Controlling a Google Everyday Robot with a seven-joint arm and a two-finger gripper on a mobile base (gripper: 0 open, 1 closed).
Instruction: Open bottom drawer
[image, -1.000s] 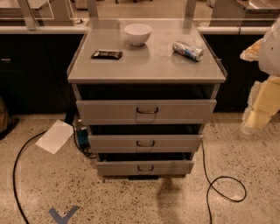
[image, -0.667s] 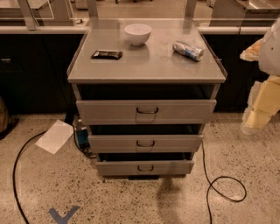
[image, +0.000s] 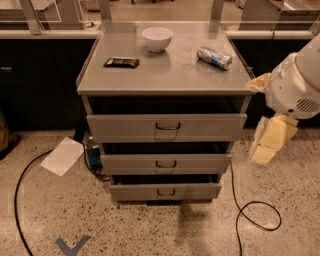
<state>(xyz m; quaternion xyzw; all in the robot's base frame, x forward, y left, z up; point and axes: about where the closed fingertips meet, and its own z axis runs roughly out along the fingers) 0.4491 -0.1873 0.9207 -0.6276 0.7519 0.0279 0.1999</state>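
The pincer (image: 268, 144) hangs right of the bottom drawer (image: 165, 191), well apart.

Grey bottom drawer (image: 165, 191), cream pincer (image: 267, 147) at right.

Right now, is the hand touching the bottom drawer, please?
No, the hand hangs off to the right, apart from the bottom drawer.

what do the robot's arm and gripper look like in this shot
The arm is a bulky, rounded white shell with a tan band and a small slotted vent on its side. The gripper, at the right of the frame beside the drawer cabinet, is pale yellow and blocky. No cables or markings show on either.
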